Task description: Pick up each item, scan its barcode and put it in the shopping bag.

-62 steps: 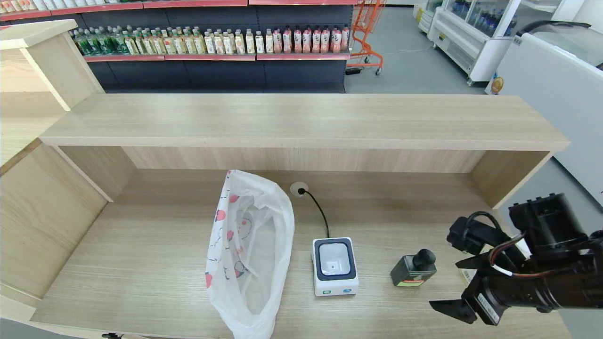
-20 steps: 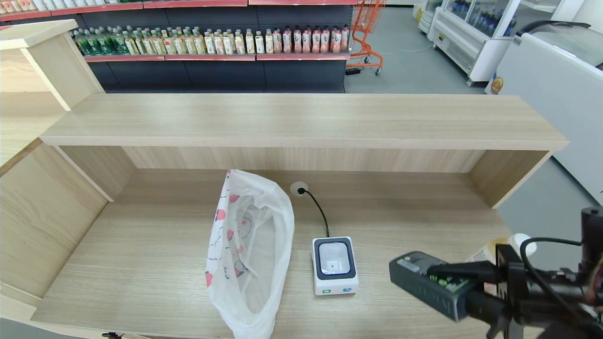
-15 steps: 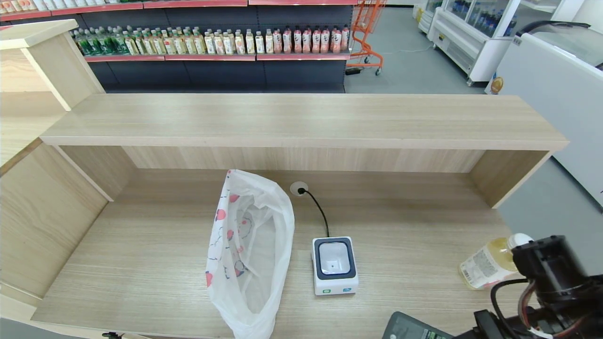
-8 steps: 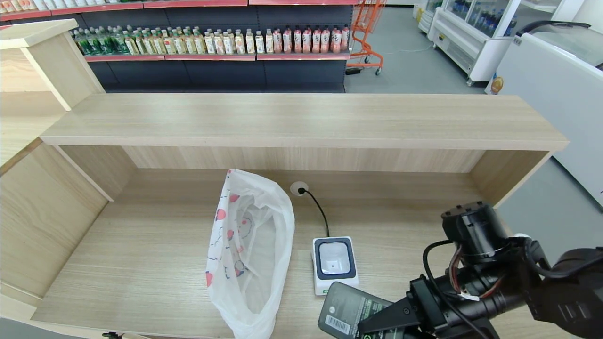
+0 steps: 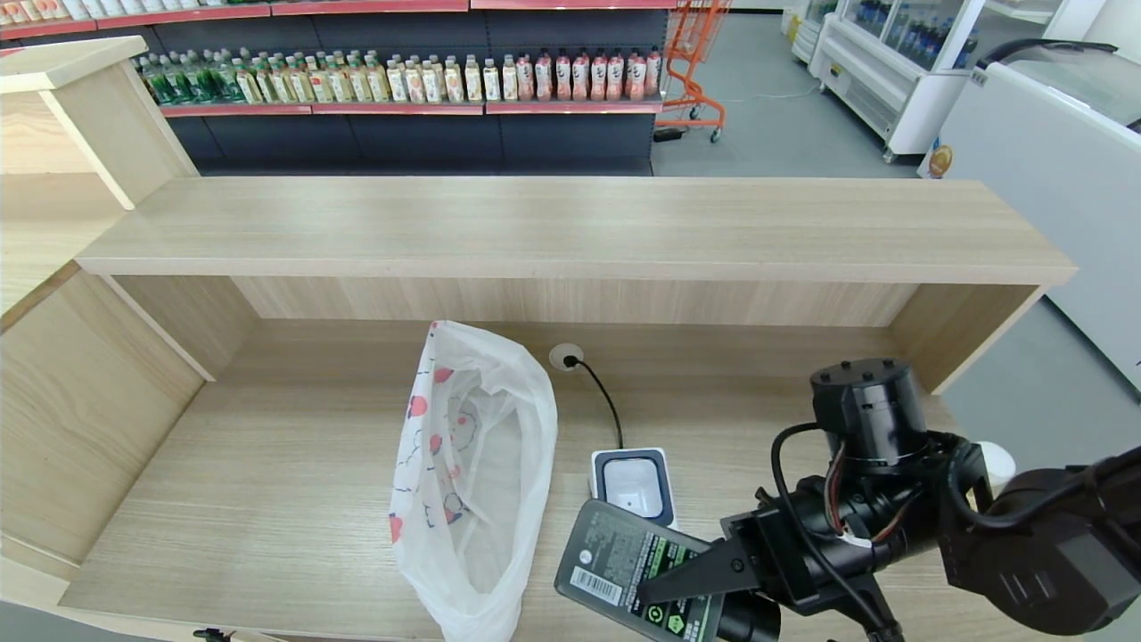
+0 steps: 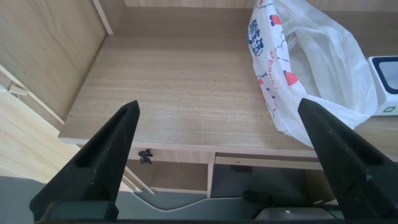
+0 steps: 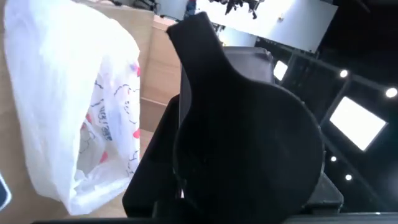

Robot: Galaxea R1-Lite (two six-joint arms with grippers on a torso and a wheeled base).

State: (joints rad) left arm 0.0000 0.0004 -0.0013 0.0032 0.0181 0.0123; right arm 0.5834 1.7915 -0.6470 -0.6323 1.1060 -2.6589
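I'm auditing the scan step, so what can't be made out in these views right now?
- Scanner front, head view: covered by the dark bottle in the right gripper.
- White-capped item, head view: the right arm covers all but the cap.
- Barcode digits, head view: too small.
- Shopping bag inside, left wrist view: hidden by its own folds.

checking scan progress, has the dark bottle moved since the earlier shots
Yes. The dark bottle stood on the counter right of the scanner; now the right gripper holds it lifted and tilted, farther left, covering the scanner's near edge.
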